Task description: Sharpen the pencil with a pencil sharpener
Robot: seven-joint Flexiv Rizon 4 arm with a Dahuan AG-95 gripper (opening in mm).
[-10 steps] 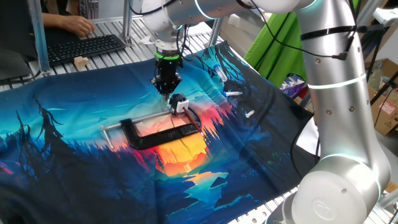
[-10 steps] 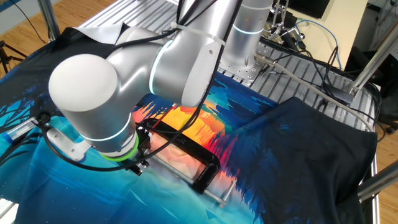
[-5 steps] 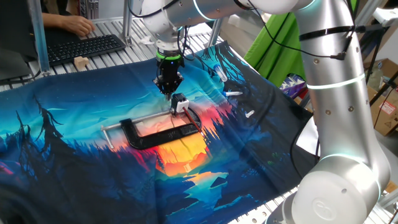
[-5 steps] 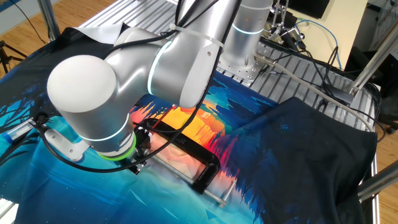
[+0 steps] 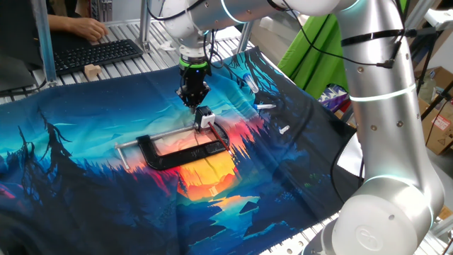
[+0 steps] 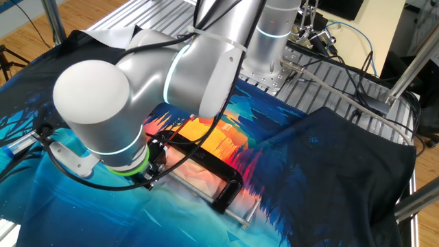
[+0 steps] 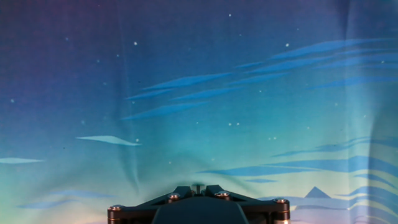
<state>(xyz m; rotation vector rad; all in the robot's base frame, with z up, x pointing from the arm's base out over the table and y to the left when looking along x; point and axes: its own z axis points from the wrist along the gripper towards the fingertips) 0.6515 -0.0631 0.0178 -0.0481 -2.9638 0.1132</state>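
My gripper [image 5: 193,102] points down over the printed cloth, just up and left of the small whitish pencil sharpener [image 5: 206,120]. The sharpener sits at the jaw end of a big black C-clamp [image 5: 177,153]. In the hand view the jaws of the gripper [image 7: 198,188] are shut, with nothing pinched between them. The red pencil sticks out of the sharpener in the fixed views. In the other fixed view the gripper shows below the arm's large joint, next to the clamp [image 6: 221,177].
White loose bits [image 5: 266,106] [image 5: 284,129] lie on the dark cloth to the right. A keyboard [image 5: 92,54] with a person's hand [image 5: 88,28] and a small wooden block [image 5: 92,70] are at the back left. The robot's base column [image 5: 386,142] stands at the right.
The gripper has shifted very slightly to the right above the sharpener and stays shut. The clamp and the sharpener have not moved.
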